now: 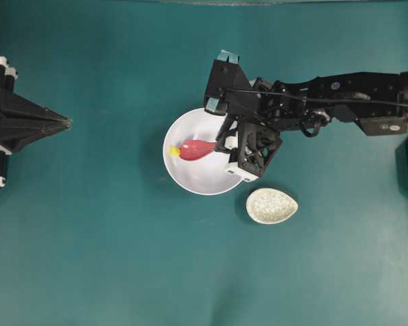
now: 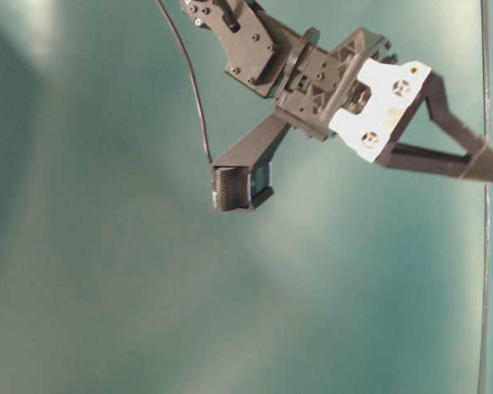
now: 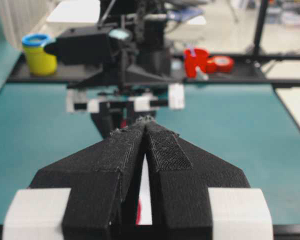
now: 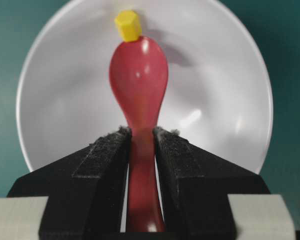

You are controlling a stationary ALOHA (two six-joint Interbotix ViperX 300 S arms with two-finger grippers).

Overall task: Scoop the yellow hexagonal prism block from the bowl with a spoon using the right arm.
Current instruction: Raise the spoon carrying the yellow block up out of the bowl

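Observation:
The white bowl [image 1: 197,180] sits mid-table. Inside it, the pink-red spoon [image 1: 196,149] points left, and the tiny yellow hexagonal prism block [image 1: 174,151] lies right at the tip of the scoop. My right gripper [image 1: 222,145] reaches over the bowl's right side, shut on the spoon's handle. In the right wrist view the handle runs between the fingers of the right gripper [image 4: 141,132], the spoon's scoop [image 4: 139,75] lies ahead, and the block [image 4: 128,25] touches its far tip inside the bowl [image 4: 65,100]. My left gripper [image 1: 66,123] is shut and empty at the left edge.
A speckled off-white spoon rest [image 1: 271,206] lies just right of and below the bowl. The right arm [image 1: 340,95] stretches in from the right. The left gripper [image 3: 145,122] points at the bowl from afar. A yellow cup [image 3: 39,52] and red items [image 3: 205,62] stand beyond the table.

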